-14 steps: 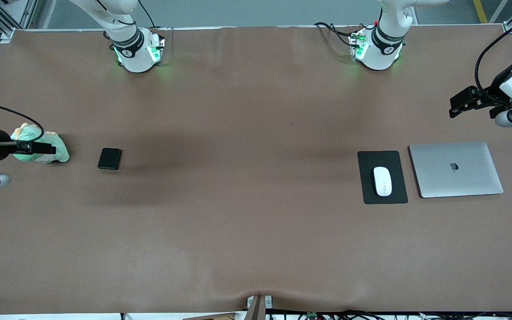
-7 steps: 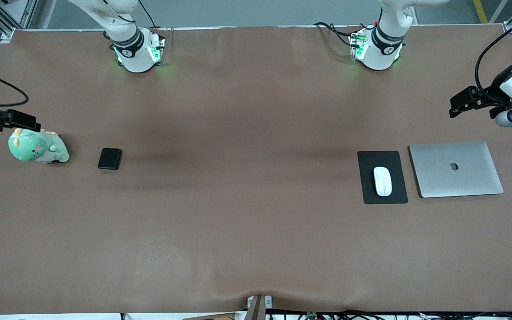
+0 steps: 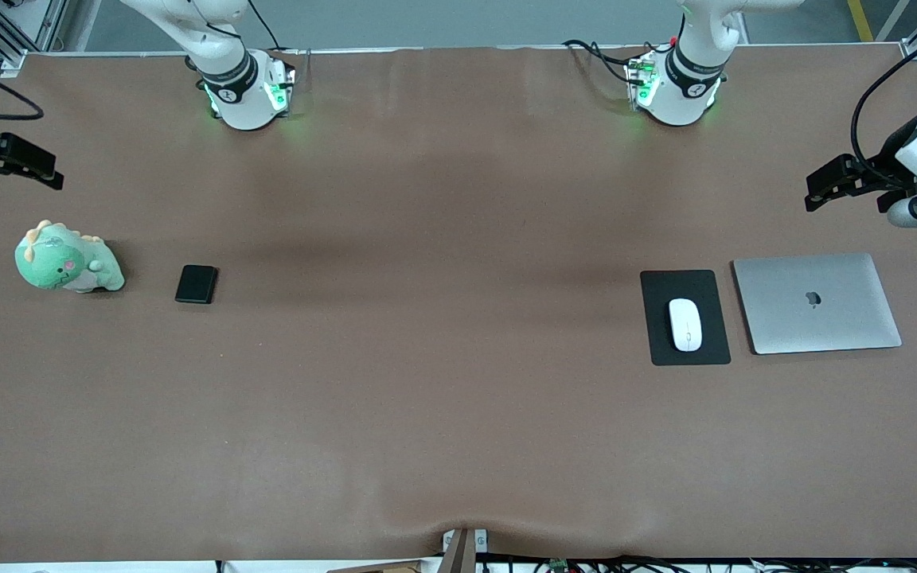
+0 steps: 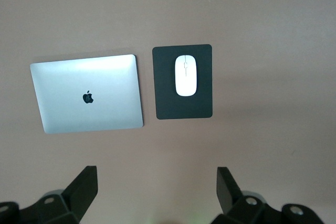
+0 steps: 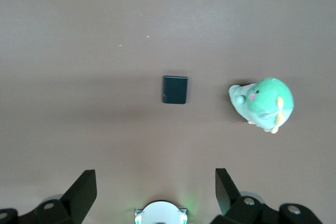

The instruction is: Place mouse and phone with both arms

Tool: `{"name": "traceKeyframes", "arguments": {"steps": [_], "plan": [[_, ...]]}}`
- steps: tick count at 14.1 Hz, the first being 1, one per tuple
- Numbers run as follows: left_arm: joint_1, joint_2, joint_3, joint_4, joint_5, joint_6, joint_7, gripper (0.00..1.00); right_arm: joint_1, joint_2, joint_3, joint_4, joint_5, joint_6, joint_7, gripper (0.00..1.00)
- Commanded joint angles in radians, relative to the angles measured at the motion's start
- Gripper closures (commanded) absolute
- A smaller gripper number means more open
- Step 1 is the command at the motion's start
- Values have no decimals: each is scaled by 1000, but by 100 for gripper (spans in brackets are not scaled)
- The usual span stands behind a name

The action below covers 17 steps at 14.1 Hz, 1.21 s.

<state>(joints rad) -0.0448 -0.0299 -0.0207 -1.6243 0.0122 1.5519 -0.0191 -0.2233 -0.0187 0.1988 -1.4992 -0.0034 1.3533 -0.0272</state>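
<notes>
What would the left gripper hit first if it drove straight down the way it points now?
Probably bare table. The left gripper, open, points down at cloth just short of the mouse pad and laptop. The mouse lies past that line. Height is hard to judge.

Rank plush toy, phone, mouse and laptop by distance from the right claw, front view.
Right claw hangs open over the right arm's end of the table.
1. Plush toy, at that same end.
2. Phone, beside the toy, toward the table's middle.
3. Mouse, on the mouse pad toward the left arm's end.
4. Laptop, beside the pad, closest to the left arm's end.
</notes>
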Motion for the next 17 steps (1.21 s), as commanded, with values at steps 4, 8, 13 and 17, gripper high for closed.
{"name": "traceKeyframes", "arguments": {"steps": [4, 8, 13, 17], "plan": [[11, -4, -8, 6, 3, 4, 19, 0, 128, -34, -120, -39, 31, 44, -8, 0], [11, -4, -8, 7, 3, 4, 21, 0, 257, -27, -257, -35, 31, 81, -49, 0], [11, -4, -10, 7, 5, 5, 21, 0, 252, -26, -260, -38, 31, 84, -68, 0], [11, -4, -10, 6, 5, 5, 19, 0, 251, -26, -259, -38, 31, 82, -66, 0]]}}
